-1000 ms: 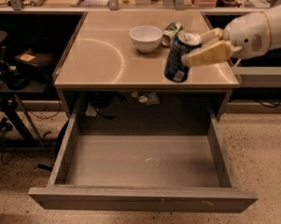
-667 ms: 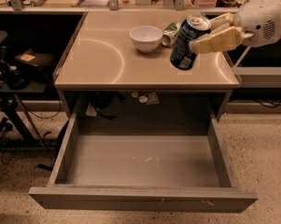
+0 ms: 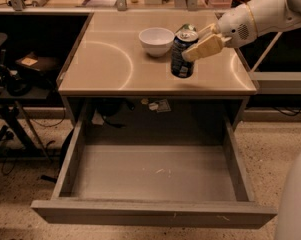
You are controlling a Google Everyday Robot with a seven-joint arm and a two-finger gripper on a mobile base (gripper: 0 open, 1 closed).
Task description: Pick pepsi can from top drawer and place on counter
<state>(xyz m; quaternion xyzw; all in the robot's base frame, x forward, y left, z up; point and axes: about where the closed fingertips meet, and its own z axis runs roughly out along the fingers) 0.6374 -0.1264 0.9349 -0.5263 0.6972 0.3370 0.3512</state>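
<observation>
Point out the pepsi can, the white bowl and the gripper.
pepsi can (image 3: 178, 64), camera view, lower side wall.
white bowl (image 3: 156, 46), camera view, front outer wall.
gripper (image 3: 193, 44), camera view, between its fingertips, clamped on the can over the counter (image 3: 105, 64).

Counter (image 3: 105, 64) – white bowl (image 3: 156, 40) at back; gripper (image 3: 193, 44) clasps pepsi can (image 3: 179, 64) over right half.

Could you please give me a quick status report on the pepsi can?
Gripper shut on pepsi can, over right side of counter. Top drawer open below. White bowl close beside the can.
</observation>
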